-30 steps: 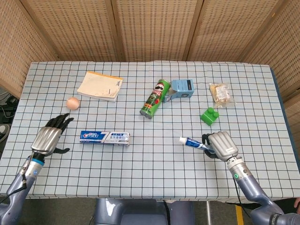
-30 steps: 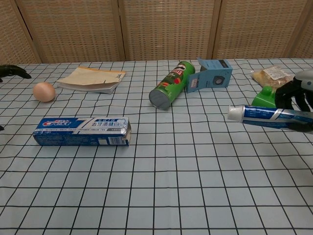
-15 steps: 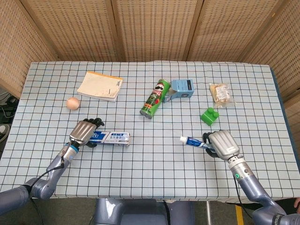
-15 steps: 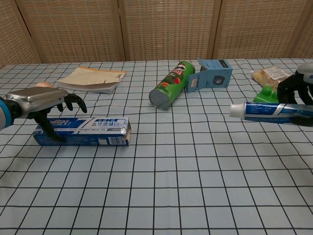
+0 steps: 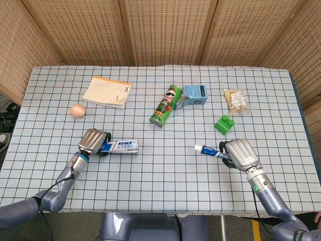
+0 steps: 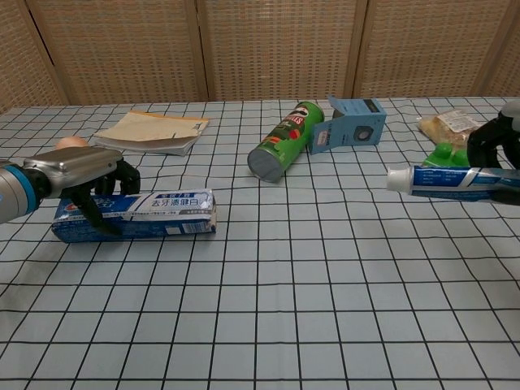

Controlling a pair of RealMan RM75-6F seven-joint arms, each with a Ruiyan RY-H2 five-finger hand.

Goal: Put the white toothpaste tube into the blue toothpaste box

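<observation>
Within the last second the left robot hand (image 5: 94, 141) has swung in from the table's near-left edge and closed around the left end of the long blue cardboard toothpaste box (image 6: 134, 216), tipping it slightly. The right robot hand (image 5: 241, 153) still pinches the smooth white plastic toothpaste tube (image 6: 445, 180) aloft at right, cap pointing left, so insertion looks next.

We saw a matt checked cloth (image 5: 160, 191) on the table. The left hand (image 5: 93, 142) and right hand (image 5: 241, 153) had brushed metal backs. The toothpaste box (image 6: 134, 215) was glossy cardboard, and behind it stood woven cane screens (image 5: 160, 30).
</observation>
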